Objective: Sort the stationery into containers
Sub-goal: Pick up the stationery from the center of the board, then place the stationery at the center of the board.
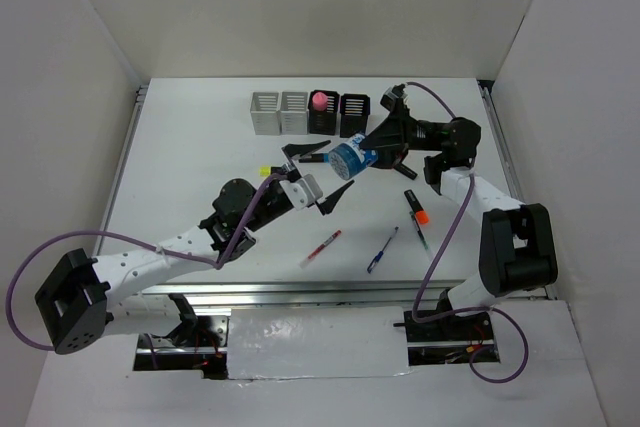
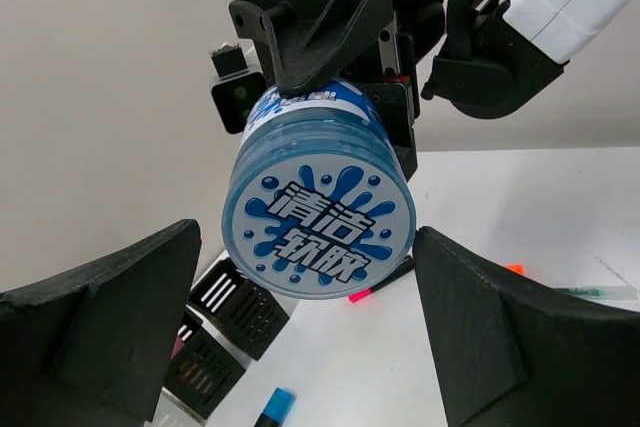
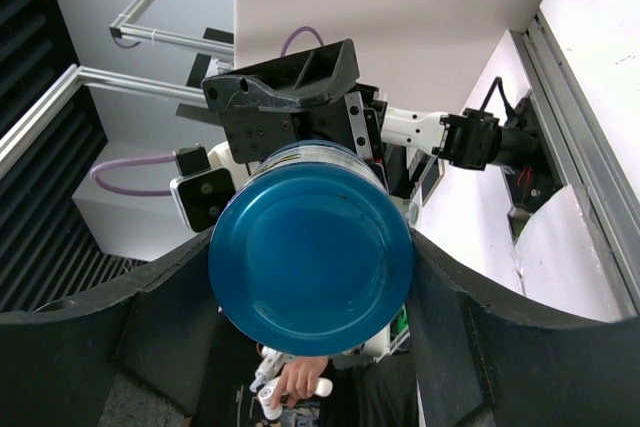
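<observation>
- I have the blue round tub (image 1: 350, 159) up in the air, off the table (image 1: 190, 167), in front of the row of pen holders.
- The right gripper (image 3: 312, 243) pinches the tub: in its wrist view the two dark fingers (image 3: 150, 332) sit against the tub's sides, and the plain blue end faces that camera.
- The left gripper (image 1: 338, 169) is spread wide. From its wrist camera I see one finger on each side of the tub, with a clear gap on the left side and the other finger just beside the tub's edge.
- The tub's printed end faces the left wrist camera: a blue splash design with Chinese characters.
- The two grippers face each other, turned crosswise around the tub.
- At the far side of the table, the holders stand joined in a row: two light grey holders (image 1: 279, 119) on the left and two black holders (image 1: 338, 123) on the right.
- A pink-capped item (image 1: 319, 100) stands in the left-hand black holder.
- Lying loose on the table are an orange-capped highlighter (image 1: 416, 206) near the right arm, a red pen (image 1: 322, 247), and a blue pen (image 1: 382, 250) near the front edge.
- A yellow cap (image 1: 266, 171) shows just beside the left wrist.
</observation>
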You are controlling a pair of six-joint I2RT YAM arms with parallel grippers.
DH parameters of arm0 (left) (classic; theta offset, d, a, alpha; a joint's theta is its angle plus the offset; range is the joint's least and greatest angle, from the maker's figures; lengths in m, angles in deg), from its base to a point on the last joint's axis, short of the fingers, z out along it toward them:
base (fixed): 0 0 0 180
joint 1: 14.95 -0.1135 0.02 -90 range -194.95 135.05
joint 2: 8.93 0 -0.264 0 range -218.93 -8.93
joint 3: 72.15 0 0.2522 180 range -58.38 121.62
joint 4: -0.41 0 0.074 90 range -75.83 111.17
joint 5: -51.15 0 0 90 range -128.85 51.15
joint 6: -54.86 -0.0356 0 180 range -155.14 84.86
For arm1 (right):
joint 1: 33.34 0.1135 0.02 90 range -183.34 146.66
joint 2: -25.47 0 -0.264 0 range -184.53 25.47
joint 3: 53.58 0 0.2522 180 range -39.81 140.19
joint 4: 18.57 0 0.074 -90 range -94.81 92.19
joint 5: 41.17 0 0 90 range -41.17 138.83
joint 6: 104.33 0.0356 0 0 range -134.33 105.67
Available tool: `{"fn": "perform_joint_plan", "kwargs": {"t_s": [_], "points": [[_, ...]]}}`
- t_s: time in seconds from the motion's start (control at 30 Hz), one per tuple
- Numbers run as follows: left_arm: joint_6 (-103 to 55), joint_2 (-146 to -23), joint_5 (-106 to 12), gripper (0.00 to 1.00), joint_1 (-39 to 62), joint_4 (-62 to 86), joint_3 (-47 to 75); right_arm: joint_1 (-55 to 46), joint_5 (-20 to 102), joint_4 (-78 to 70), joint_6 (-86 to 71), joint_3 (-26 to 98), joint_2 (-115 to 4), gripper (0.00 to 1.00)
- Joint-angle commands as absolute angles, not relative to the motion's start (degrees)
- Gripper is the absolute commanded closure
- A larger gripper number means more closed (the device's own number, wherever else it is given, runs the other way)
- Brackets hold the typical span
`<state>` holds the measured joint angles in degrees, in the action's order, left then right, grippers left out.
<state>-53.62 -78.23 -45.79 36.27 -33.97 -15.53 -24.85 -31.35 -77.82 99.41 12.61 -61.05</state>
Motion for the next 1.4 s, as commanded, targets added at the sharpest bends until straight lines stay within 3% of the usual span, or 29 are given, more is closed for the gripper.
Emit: {"fn": "perform_joint_plan", "kwargs": {"t_s": [0.0,0.47,0.57,0.7,0.87,1.0,1.03,1.1,1.13,1.17,1.23,1.33,1.37], "points": [[-56.14,-77.84,-47.64,0.01,36.73,-40.32,-13.82,-24.46,-30.27,-105.79,111.97,14.15,-59.25,1.00],[-61.06,-77.40,-46.85,0.01,39.46,-41.90,-14.70,-23.59,-31.06,-104.65,111.88,14.85,-59.61,1.00],[-61.33,-77.74,-46.67,0.06,39.46,-41.12,-14.26,-23.50,-31.15,-104.39,111.88,14.68,-59.52,1.00],[-61.51,-77.83,-46.59,0.22,39.46,-40.06,-13.91,-23.50,-31.24,-104.39,111.97,14.85,-59.34,1.00],[-61.68,-77.83,-46.15,0.34,39.37,-38.22,-13.21,-23.41,-31.76,-104.30,111.80,14.68,-58.55,0.99],[-61.85,-76.61,-47.20,0.50,39.28,-34.27,-12.25,-23.50,-34.92,-94.25,103.23,14.94,-57.41,0.40],[-61.77,-76.26,-48.07,0.53,39.11,-32.78,-11.55,-23.93,-35.71,-92.02,101.44,14.94,-56.63,0.37],[-61.42,-74.42,-49.31,0.59,38.84,-28.56,-11.19,-24.90,-36.42,-87.80,97.41,14.59,-55.74,0.15],[-61.24,-73.80,-50.44,0.62,38.58,-26.98,-11.10,-26.38,-36.42,-85.77,95.82,14.59,-54.70,0.14],[-60.81,-72.40,-50.72,0.67,38.58,-23.92,-11.10,-27.35,-35.99,-80.62,92.32,14.68,-54.25,0.00],[-59.14,-71.07,-50.72,0.72,38.58,-20.04,-10.58,-30.77,-35.63,-74.36,87.39,15.20,-52.49,0.00],[-56.06,-69.14,-51.42,0.79,39.10,-12.03,-9.08,-35.86,-33.09,-45.43,66.52,20.88,-48.72,0.00],[-54.84,-68.70,-51.16,0.80,39.28,-10.71,-8.82,-36.93,-31.26,-18.44,46.35,24.31,-47.84,0.00]]}}
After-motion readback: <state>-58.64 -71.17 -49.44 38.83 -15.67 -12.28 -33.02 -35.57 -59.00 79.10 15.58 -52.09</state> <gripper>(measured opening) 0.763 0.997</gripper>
